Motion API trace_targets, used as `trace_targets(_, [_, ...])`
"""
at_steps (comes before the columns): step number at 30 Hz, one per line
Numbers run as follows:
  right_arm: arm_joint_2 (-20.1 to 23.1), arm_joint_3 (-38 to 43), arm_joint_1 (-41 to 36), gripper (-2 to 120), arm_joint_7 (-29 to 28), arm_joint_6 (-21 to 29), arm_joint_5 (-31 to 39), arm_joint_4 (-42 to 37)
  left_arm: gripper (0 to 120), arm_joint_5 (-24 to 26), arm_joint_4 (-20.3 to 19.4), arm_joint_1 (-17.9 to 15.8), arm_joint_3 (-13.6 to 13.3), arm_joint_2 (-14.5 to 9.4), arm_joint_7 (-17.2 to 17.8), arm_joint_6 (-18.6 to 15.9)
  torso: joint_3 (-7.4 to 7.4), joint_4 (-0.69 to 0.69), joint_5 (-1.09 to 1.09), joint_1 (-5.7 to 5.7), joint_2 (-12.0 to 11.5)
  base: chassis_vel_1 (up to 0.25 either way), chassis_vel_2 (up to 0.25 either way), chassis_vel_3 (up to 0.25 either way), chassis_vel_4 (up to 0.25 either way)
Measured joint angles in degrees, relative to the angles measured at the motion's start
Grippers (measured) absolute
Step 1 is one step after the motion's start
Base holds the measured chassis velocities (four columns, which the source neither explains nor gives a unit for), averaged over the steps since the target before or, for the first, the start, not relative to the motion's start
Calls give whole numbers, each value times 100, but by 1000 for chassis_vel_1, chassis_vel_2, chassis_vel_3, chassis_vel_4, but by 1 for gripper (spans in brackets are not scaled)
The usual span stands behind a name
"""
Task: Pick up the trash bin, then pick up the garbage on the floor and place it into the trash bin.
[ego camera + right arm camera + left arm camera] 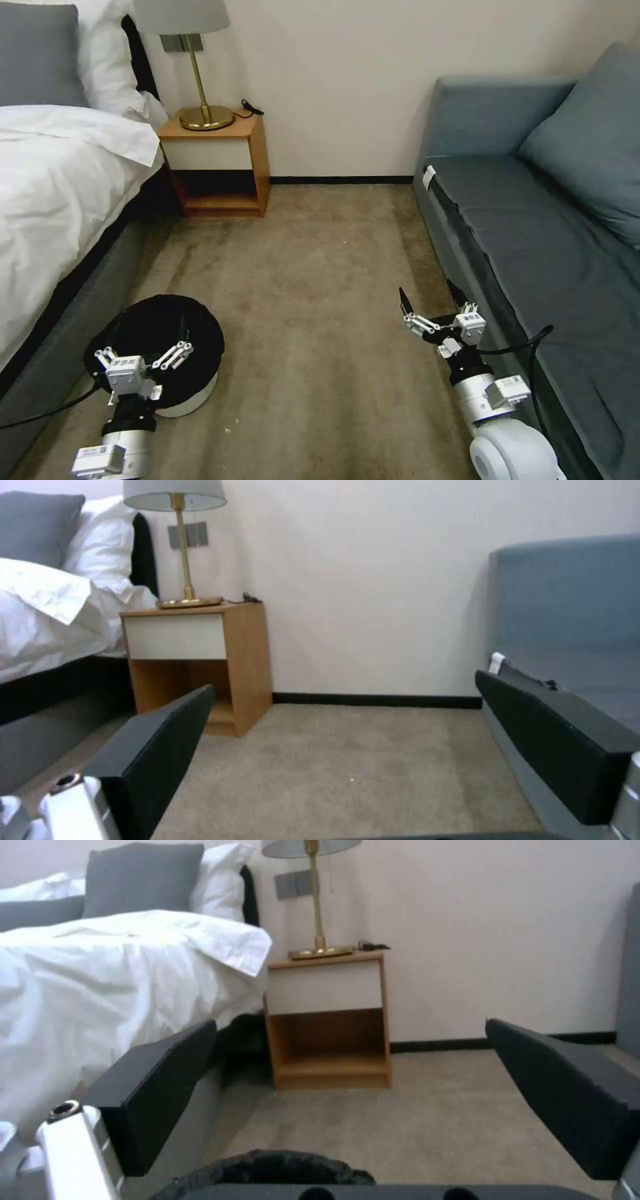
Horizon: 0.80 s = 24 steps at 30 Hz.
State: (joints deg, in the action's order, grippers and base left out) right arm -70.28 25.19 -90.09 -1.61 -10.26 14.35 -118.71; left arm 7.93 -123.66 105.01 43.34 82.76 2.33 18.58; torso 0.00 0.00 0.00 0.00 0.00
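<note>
Where the head view looks down on the carpet (320, 320):
Bin: the bin (160, 347), black-lined, stands on the floor beside the bed (60, 200), at the robot's left.
Left gripper: the left gripper (141, 350) hovers over the bin's near rim, arm reaching forward, fingers spread apart.
Right gripper: the right gripper (433, 308) is held low just beside the sofa (533, 233), fingers apart, holding nothing.
Far wall: nightstand (217, 163) with a lamp (197, 67).

Left wrist view:
Fingers: both black fingers (160, 1090) wide apart.
Bin: the crinkly bag edge (280, 1165) lies below and between them, not touched.
Beyond: bed, nightstand.

Right wrist view:
Fingers: both fingers (157, 750) wide apart over bare carpet.
Extra: the sofa's edge runs alongside one finger.
</note>
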Motion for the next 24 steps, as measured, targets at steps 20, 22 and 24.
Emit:
trace_targets(20, [0, 0, 0, 100, 0, 0, 0, 0, 100, 49, 13, -10, 27, -8, 20, -45, 0, 0, 0, 0, 0, 0, 0, 0, 0])
trace_targets(22, [0, 0, 0, 100, 0, 0, 0, 0, 100, 51, 14, -11, 27, -9, 21, -46, 0, 0, 0, 0, -1, 0, 0, 0, 0])
trace_targets(24, [0, 0, 0, 100, 0, 0, 0, 0, 100, 52, 15, -11, 28, -9, 22, -48, 0, 0, 0, 0, 0, 0, 0, 0, 0])
